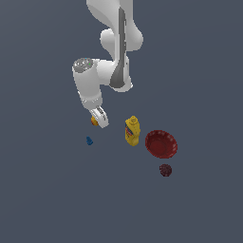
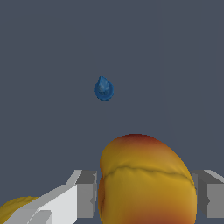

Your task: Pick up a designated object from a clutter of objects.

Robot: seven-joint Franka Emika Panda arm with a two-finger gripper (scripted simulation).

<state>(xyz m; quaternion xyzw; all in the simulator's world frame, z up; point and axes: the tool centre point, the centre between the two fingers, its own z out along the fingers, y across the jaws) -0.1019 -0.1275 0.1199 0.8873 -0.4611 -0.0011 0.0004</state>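
The small orange-yellow ball (image 1: 94, 121) with a reddish patch sits between my gripper's (image 1: 99, 120) fingers, at the exterior view's left of the yellow mustard bottle (image 1: 132, 131). In the wrist view the ball (image 2: 146, 175) fills the gap of the gripper (image 2: 146, 194), and both grey pads (image 2: 87, 192) touch its sides. The gripper is shut on the ball. I cannot tell whether the ball rests on the floor or is raised. The red ribbed bowl (image 1: 161, 143), the dark maroon ball (image 1: 165, 170) and the tiny blue piece (image 1: 89, 140) lie apart from it.
The blue piece (image 2: 103, 89) lies on the grey floor beyond the held ball in the wrist view. A yellow edge, probably the bottle (image 2: 15, 209), shows in that view's corner. The white arm (image 1: 114, 57) rises above the bottle.
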